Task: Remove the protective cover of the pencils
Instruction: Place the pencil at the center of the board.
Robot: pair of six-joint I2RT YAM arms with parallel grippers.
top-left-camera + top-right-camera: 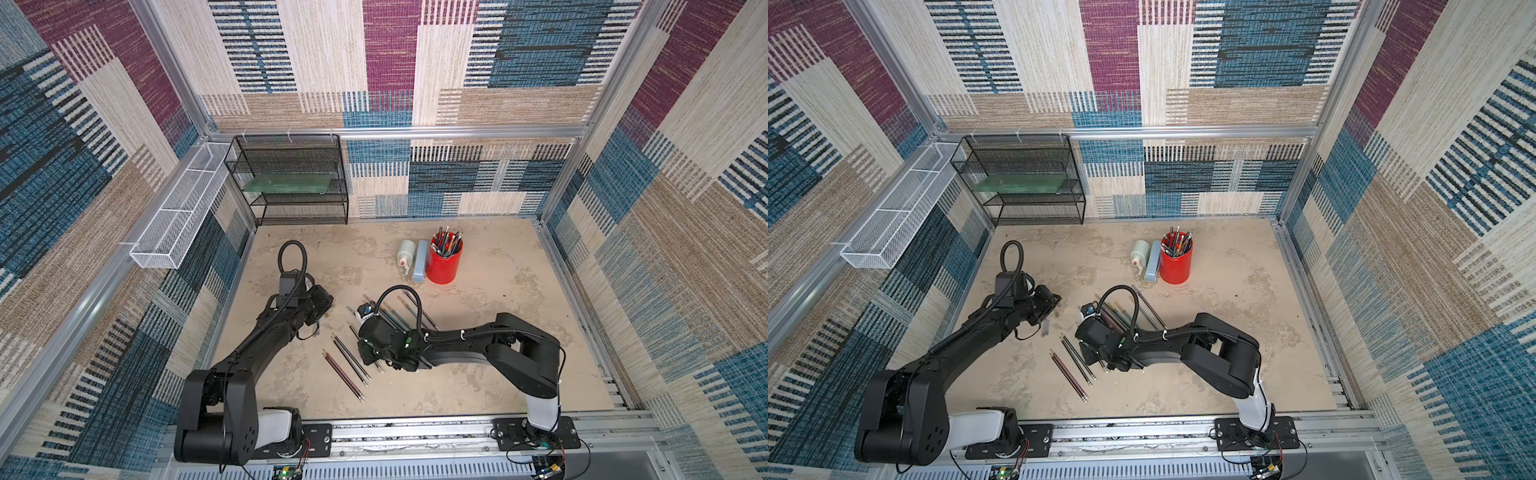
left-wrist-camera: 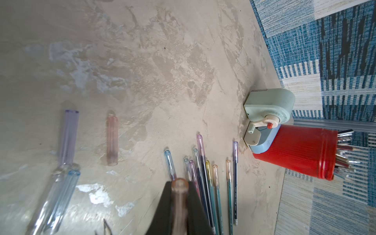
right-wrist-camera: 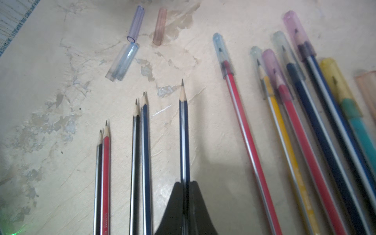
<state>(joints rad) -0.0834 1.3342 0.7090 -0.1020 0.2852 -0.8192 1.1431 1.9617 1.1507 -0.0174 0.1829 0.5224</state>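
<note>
Only in wrist views: left gripper (image 2: 179, 184) tight on cap (image 2: 179, 207), right gripper (image 3: 185, 183) on pencil (image 3: 183, 132).

Beige mottled counter (image 1: 498, 332). L arm (image 1: 257, 345) and R arm (image 1: 498, 349) reach in from the near rail (image 1: 415, 432). L hand (image 1: 321, 305) is raised, left of centre. R hand (image 1: 369, 353) points down approx. mid-counter, fingers hidden under the wrist. Four or so pencils (image 1: 347, 370) lie slanted btwn the arms; more are fanned behind the R wrist, partly under its cable (image 1: 399, 291). Back right: red cup (image 1: 444, 266) full of pens (image 1: 446, 243), w/ a pale blue box (image 1: 419, 262) right beside it, then a pale green sharpener (image 1: 405, 253). Black mesh shelf (image 1: 291, 208) in the back-left corner holds a green board (image 1: 286, 183). White mesh basket (image 1: 178, 216) hangs on the L wall.
</note>
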